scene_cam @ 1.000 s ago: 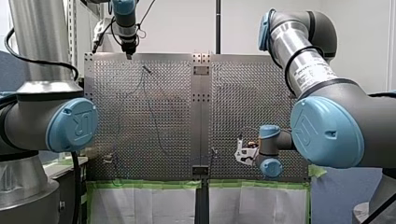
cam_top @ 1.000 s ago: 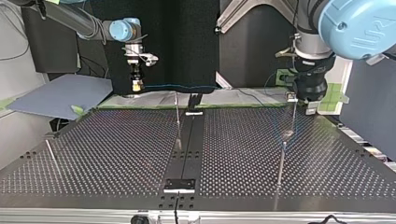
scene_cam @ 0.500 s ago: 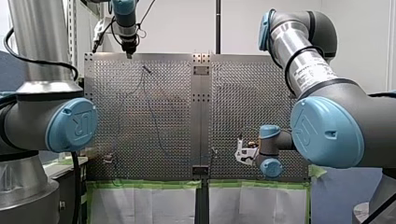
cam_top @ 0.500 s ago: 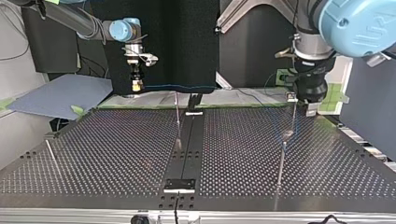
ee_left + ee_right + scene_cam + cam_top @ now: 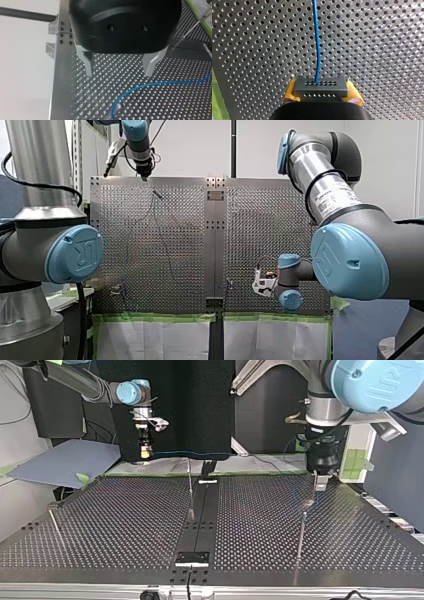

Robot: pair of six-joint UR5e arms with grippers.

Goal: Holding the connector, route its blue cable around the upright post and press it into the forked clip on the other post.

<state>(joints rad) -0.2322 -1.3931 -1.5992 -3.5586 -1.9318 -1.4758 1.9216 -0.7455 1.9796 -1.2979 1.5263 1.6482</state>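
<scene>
In the right wrist view a grey connector (image 5: 321,87) with rows of holes sits between the yellow pads (image 5: 353,96) of my right gripper (image 5: 321,94), which is shut on it. The blue cable (image 5: 316,45) runs straight ahead from it over the perforated plate. At the top view's left, my right gripper (image 5: 145,453) hangs above the table's far edge, and the cable (image 5: 200,453) stretches towards the right. My left gripper (image 5: 120,72) is open, its metal fingers (image 5: 88,65) above a curve of the cable (image 5: 155,84). Thin posts stand mid-table (image 5: 190,491) and to its right (image 5: 301,536).
A third thin post (image 5: 56,529) leans near the top view's left edge. A black strip (image 5: 202,510) divides the perforated table (image 5: 125,525), with a small bracket (image 5: 191,558) at its near end. Green tape and white sheets (image 5: 155,337) border one table edge.
My left arm has swung: its gripper shifted to the left in the top view and slightly to the right in the front view. My right gripper has stayed still with the connector.
</scene>
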